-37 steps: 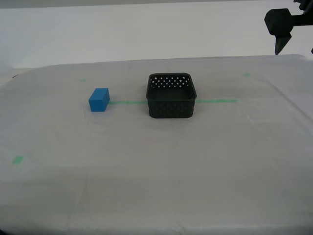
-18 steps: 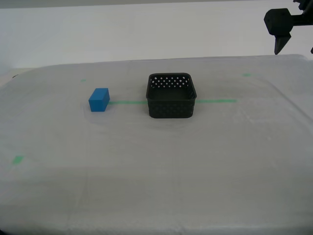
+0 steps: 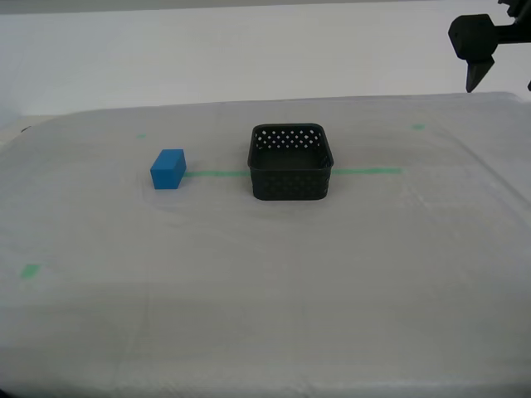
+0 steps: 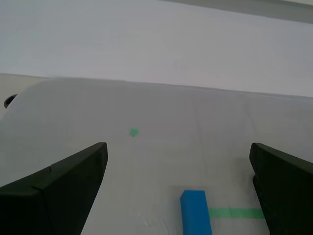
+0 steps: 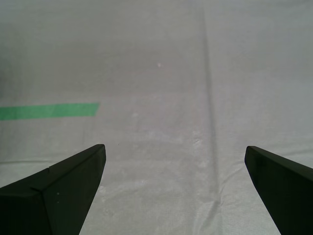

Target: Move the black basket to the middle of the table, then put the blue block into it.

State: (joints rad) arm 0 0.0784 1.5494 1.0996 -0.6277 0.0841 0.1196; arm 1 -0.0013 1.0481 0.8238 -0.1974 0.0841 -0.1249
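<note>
Two task items: both rest on the worktop (image 3: 265,274), apart from each other.
Black basket (image 3: 290,162): upright, mid-worktop, astride the green tape line (image 3: 365,172), nearer the far edge than the near one.
Blue block (image 3: 168,169): outside the basket, at the tape line's end.
My first hand (image 5: 173,183): released, jaws spread wide, empty, over bare cloth.
My second hand (image 4: 178,186): released, jaws wide, nothing between them but the block on the worktop beyond.
</note>
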